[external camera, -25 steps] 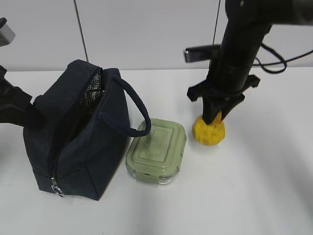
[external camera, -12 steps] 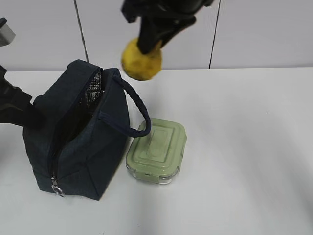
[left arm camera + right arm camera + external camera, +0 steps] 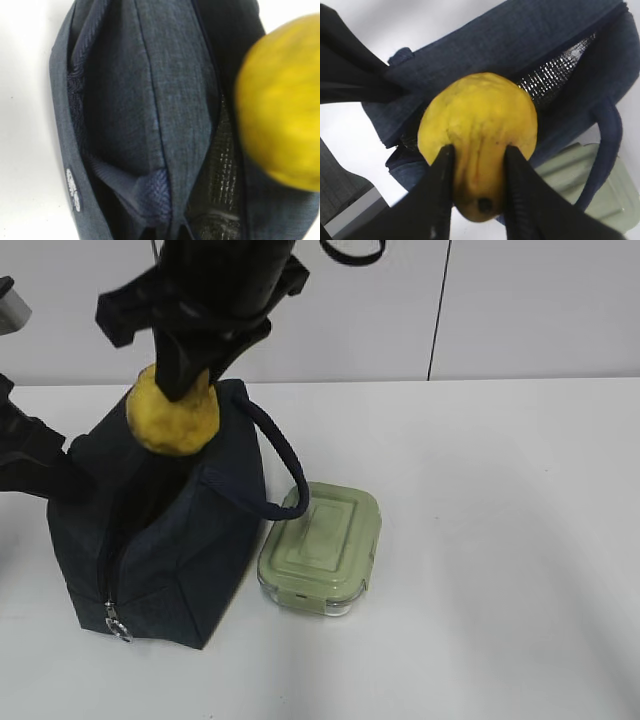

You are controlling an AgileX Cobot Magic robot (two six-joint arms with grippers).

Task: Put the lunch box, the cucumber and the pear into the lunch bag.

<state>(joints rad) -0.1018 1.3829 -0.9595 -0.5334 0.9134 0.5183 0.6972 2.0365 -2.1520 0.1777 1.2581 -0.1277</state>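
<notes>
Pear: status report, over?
Right end effector shut on pear, above open lunch bag. Left holds bag edge. Lunch box on table. Nothing blocking.

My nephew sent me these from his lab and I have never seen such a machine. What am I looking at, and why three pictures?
It is a table robot with two arms, each ending in a two-fingered hand. One picture comes from a camera in front of the table; the other two come from cameras on each arm's wrist. On the white table stand a dark blue bag, unzipped, and beside it a lunch box with a green lid. The right hand grips a yellow pear above the bag's opening. The left hand is shut on the bag's left edge, apparently steadying it. The left wrist camera looks down into the bag, where the silver lining shows.
</notes>
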